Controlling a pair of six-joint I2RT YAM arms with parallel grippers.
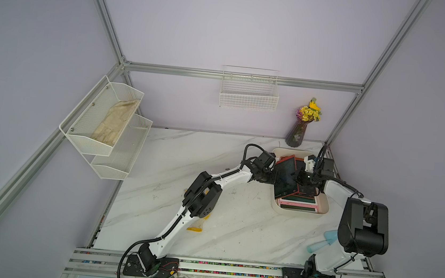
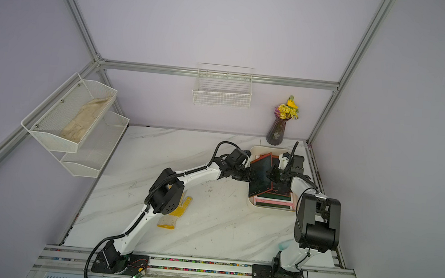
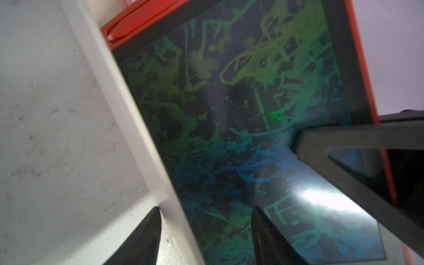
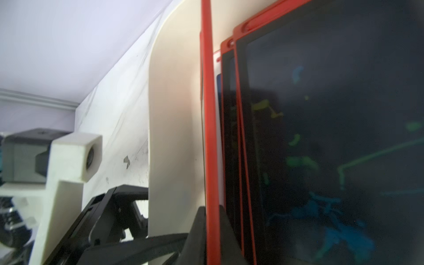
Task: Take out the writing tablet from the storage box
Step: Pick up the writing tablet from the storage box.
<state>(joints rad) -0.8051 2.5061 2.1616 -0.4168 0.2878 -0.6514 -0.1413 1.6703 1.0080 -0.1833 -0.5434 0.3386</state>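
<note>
Right pincer [image 4: 212, 220] was clamped on the red frame of the writing tablet [image 1: 285, 179], tilted in the storage box [image 1: 300, 213] between it and the left pincer [image 3: 205, 210], jaws apart. Light, stiff, slick-screened, it seemed best held by the frame.

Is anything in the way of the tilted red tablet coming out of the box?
Nothing visible above it. The right gripper is shut on the red tablet; the open left gripper sits beside it at the storage box wall.
</note>
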